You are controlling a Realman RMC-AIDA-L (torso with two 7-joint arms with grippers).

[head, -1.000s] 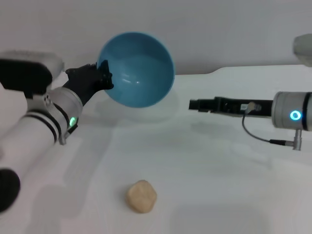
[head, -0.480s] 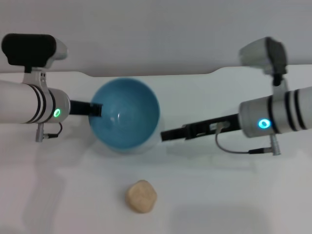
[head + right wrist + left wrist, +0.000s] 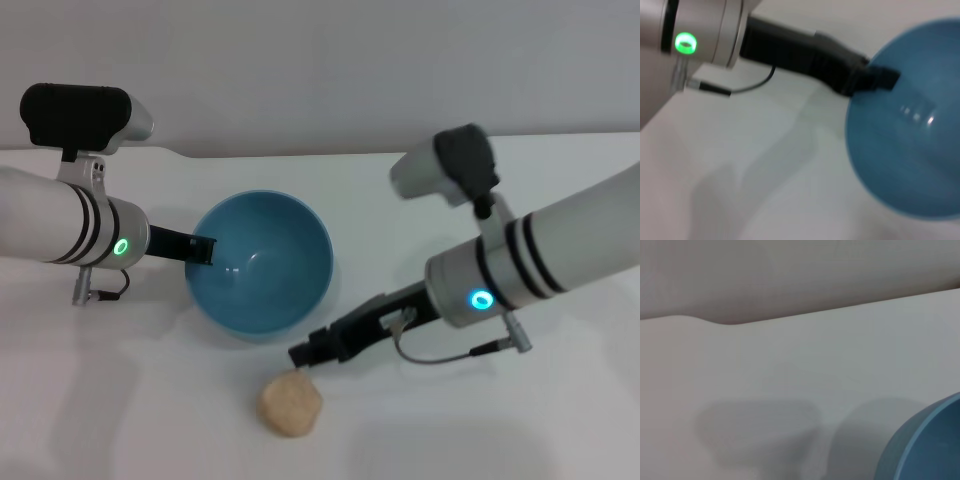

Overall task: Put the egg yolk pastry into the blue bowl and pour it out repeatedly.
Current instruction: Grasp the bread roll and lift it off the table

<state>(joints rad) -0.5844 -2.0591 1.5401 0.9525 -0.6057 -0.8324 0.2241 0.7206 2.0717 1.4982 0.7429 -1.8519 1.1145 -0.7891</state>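
Pastry (image 3: 290, 403) lies on worktop (image 3: 560, 420), just before bowl (image 3: 262, 265). Left gripper (image 3: 205, 249) clamps bowl rim. Right gripper (image 3: 303, 354) hovers just above pastry; opening cannot be told.

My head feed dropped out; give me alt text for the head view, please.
The left gripper holds the rim of the empty blue bowl on the white table. The right gripper reaches down just above the pastry, which lies in front of the bowl.

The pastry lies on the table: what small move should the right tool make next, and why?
Probably lower the right tool slightly onto the pastry and grasp it: the pastry lies just below the tip, outside the bowl, which the left tool holds by its rim.
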